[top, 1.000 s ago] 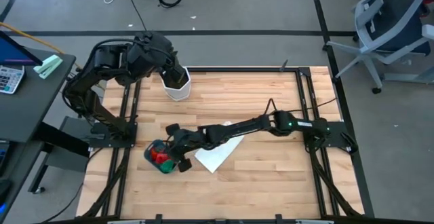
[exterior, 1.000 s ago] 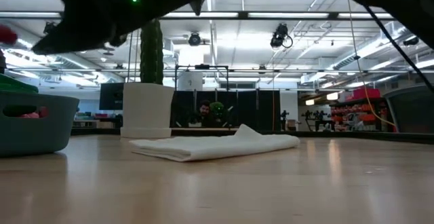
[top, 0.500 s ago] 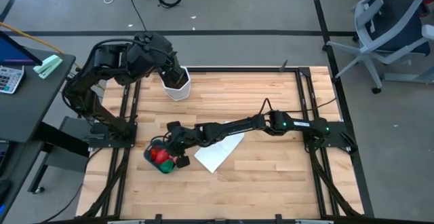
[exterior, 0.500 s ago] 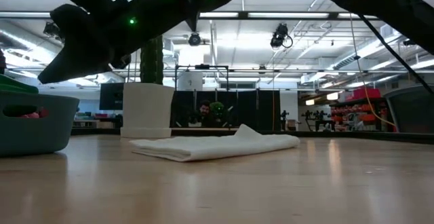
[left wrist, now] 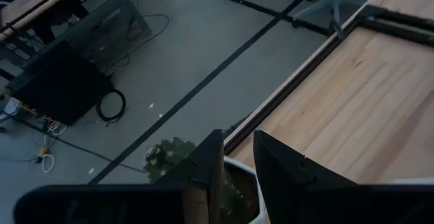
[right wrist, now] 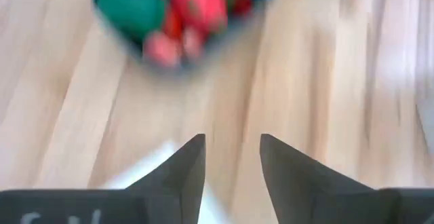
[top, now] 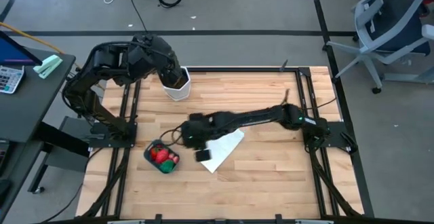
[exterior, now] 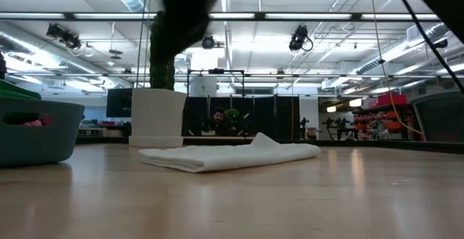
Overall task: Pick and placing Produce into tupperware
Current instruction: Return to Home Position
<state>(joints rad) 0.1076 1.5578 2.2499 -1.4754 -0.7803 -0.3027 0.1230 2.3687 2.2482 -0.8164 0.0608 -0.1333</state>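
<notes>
Drawn back to the right since half a second ago, the right gripper (right wrist: 232,146) no longer hangs over the small teal rounded plastic tub (top: 148,152). It now hovers above the near left edge of the flat white sheet (top: 227,142), just right of the tub. Its fingers are spread apart with nothing between them. The tub sits at the near left of the pale wooden table (top: 271,176) and has not shifted. The tiny toy produce (top: 161,155), red pieces with a green one, lies inside it, and no loose fruit shows on the boards. The left gripper (left wrist: 237,157) waits at the far left, above the white hexagonal plant pot (top: 178,86) with its tall green cactus (exterior: 162,76), its fingers a little apart and empty.

Judged from this, the filling looks done and the step in hand is the retreat to rest. The next move calls for the right arm to keep folding back toward its base on the right. It should lift clear of the white sheet so that nothing is dragged, and leave the tub undisturbed.
</notes>
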